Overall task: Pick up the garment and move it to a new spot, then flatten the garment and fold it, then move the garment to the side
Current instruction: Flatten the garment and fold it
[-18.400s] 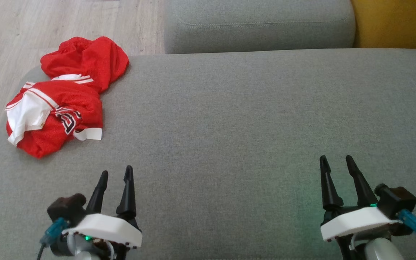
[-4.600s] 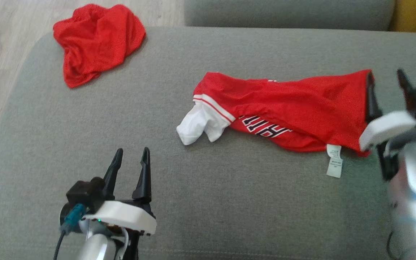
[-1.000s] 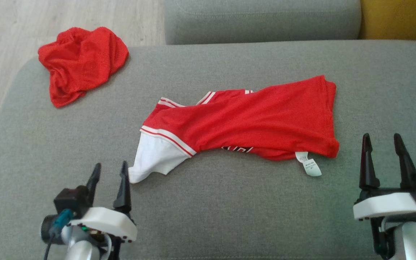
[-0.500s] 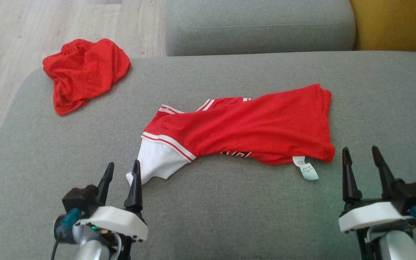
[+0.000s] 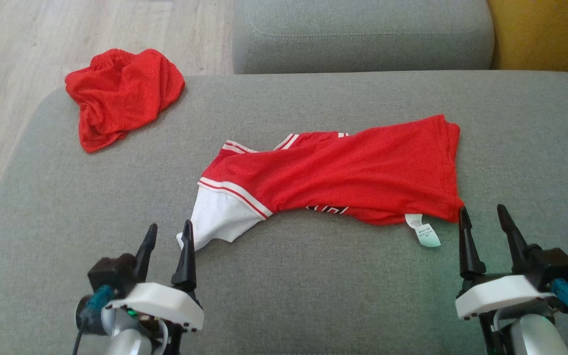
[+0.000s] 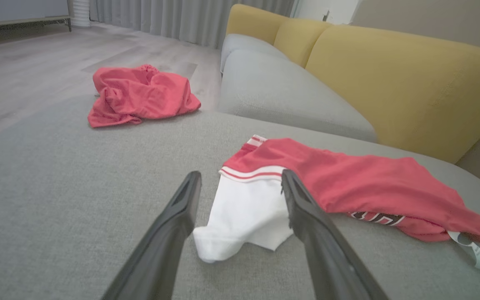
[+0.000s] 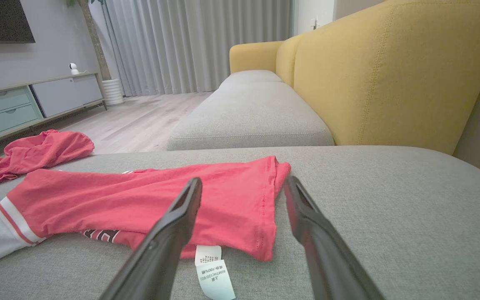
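Grey sofa cushion (image 5: 313, 296): the garment (image 5: 353, 172) now lies mid-cushion, twisted, no longer bunched at the corner. The left gripper (image 5: 170, 224) and right gripper (image 5: 481, 208) flank it, released and empty. Relocation appears done; flattening is outstanding.

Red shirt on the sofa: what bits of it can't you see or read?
1. Lettering on the shirt: in the head view it is mostly tucked under a red fold, so it is unreadable.
2. Label: in the right wrist view the print is too small to read.
3. Other sleeve: only one white sleeve shows; twisted cloth could hide another.
4. Crumpled red cloth: it is bunched up, so what it is cannot be told.
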### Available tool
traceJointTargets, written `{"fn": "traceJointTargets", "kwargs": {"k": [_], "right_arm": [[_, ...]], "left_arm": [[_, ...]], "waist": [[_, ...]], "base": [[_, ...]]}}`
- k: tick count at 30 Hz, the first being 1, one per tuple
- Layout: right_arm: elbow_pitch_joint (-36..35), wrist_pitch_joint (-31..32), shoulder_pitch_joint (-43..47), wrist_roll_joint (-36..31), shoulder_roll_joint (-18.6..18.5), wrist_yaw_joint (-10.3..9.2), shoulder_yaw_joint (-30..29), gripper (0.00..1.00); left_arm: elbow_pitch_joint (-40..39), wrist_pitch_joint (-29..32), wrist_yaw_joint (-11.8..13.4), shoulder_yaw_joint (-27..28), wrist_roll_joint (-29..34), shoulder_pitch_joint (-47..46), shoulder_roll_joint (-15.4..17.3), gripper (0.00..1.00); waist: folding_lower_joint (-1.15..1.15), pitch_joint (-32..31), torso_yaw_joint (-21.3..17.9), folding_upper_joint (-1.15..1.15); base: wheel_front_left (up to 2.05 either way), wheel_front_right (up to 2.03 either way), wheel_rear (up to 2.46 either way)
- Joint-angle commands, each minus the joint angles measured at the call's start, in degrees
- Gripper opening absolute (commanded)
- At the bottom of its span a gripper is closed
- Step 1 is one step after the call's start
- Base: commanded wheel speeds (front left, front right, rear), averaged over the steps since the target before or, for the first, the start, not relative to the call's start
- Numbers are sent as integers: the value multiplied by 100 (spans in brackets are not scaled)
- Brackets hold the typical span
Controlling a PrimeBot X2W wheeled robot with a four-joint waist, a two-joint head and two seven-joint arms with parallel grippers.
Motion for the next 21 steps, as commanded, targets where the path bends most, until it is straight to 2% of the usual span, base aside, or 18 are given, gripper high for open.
{"fn": "traceJointTargets", "kwargs": {"k": [1, 6, 12, 21], "right_arm": [[-167, -63, -255, 22, -26, 41, 147, 100], [-170, -63, -287, 32, -26, 41, 186, 100], [-198, -63, -369, 23, -26, 41, 250, 100], [-239, -63, -488, -11, -26, 41, 263, 100]], "left_arm": [[-135, -70, 18, 134, -65, -223, 13, 100], [498, -67, -4, 74, -182, -389, 13, 100], [1527, -14, 5, 91, -460, -959, 13, 100], [2644, 74, -39, 20, -985, -1634, 13, 100]], "waist": [[0, 16, 0, 0], [0, 103, -26, 0], [0, 291, -121, 0], [0, 554, -278, 0]], "base": [[0, 0, 0], [0, 0, 0], [0, 0, 0], [0, 0, 0]]}}
